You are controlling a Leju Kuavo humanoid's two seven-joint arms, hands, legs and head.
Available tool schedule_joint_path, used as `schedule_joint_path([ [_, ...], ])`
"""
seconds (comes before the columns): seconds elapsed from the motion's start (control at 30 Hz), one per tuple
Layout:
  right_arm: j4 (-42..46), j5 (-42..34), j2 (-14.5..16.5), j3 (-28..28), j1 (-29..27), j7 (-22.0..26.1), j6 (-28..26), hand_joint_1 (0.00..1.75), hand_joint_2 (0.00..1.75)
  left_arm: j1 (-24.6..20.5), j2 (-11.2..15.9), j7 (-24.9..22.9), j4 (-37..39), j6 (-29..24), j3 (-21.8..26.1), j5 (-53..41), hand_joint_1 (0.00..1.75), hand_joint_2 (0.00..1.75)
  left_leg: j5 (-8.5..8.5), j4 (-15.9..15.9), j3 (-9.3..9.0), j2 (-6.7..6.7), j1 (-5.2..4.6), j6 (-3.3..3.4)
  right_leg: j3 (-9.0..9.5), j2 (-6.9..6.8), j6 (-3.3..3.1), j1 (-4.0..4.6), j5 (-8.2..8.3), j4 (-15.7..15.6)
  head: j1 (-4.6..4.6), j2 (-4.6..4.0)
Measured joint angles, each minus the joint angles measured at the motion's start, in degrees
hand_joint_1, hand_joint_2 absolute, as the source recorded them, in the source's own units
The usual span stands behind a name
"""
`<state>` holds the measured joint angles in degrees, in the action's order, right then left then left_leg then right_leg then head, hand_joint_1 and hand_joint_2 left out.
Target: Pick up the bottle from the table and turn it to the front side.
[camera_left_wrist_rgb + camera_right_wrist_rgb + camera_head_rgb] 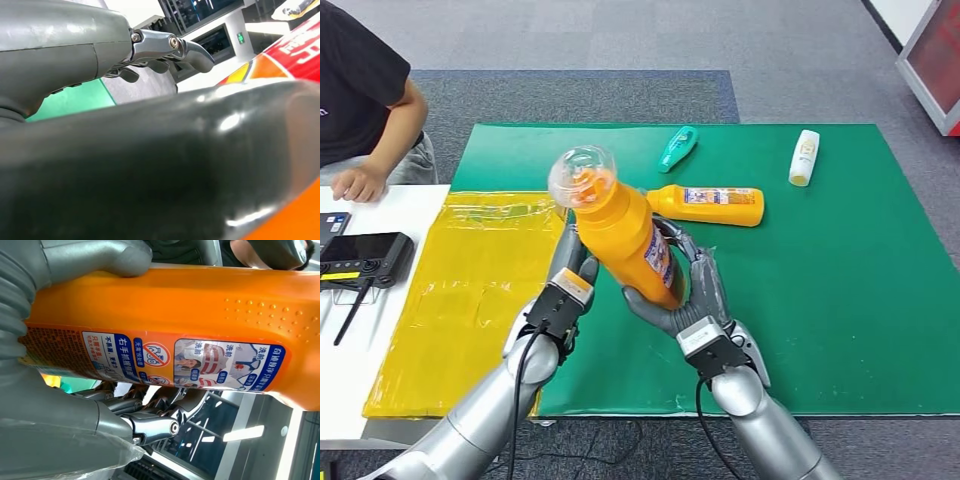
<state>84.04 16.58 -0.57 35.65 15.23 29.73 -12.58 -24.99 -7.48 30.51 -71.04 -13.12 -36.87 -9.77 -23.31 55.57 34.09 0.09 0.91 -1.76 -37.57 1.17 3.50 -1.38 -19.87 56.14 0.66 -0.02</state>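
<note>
The right hand [687, 290] held the big orange bottle [629, 235] off the green mat [841, 300], fingers wrapped round its lower body and thumb against its side; in the right wrist view the bottle [181, 310] showed a blue and white printed label facing the camera. The bottle was tilted, its clear domed cap [583, 177] up and away from that hand. The left hand [569, 275] lay against the bottle's other side, just below the cap; whether it gripped or merely touched, I cannot tell. Beyond both hands, a second orange bottle [712, 205] lay flat on the mat, with a teal bottle [678, 148] and a white bottle [804, 157] farther off. Beside the left hand lay a yellow sheet [471, 290]
</note>
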Motion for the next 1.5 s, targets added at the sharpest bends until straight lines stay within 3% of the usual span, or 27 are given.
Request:
schedule_joint_path([
  [0.4,-0.01,-0.1,0.02,0.46,0.01,0.69,0.56,1.75,1.75,0.11,0.22,1.56,-0.03,-0.13,0.13,1.48,0.0,0.0,0.0,0.0,0.02,0.0,0.0,0.0,0.0,0.0,0.0,0.0,0.0,0.0,0.0,0.0],
  [0.53,-0.01,-0.1,0.02,0.53,0.02,0.69,0.6,1.75,1.75,0.12,0.34,1.7,-0.07,-0.15,0.16,1.64,0.0,1.75,0.01,0.0,0.02,0.0,0.0,0.0,0.0,0.0,0.0,0.0,0.0,0.01,0.0,0.0],
  [0.97,-0.37,-0.34,0.02,0.82,0.03,1.18,1.09,1.75,1.75,2.03,0.63,4.37,-2.5,2.4,1.87,7.54,0.0,1.75,0.01,0.0,0.07,-0.01,0.0,0.0,-0.02,-0.01,0.0,0.0,0.0,0.01,0.01,0.0],
  [1.5,-2.05,-0.55,0.02,1.48,0.85,1.18,1.57,1.75,1.75,2.66,0.66,5.81,-2.69,1.03,1.89,5.73,0.01,1.75,0.07,0.0,0.1,-0.01,0.0,0.0,-0.04,-0.02,0.0,0.0,0.02,0.01,0.0,0.0],
])
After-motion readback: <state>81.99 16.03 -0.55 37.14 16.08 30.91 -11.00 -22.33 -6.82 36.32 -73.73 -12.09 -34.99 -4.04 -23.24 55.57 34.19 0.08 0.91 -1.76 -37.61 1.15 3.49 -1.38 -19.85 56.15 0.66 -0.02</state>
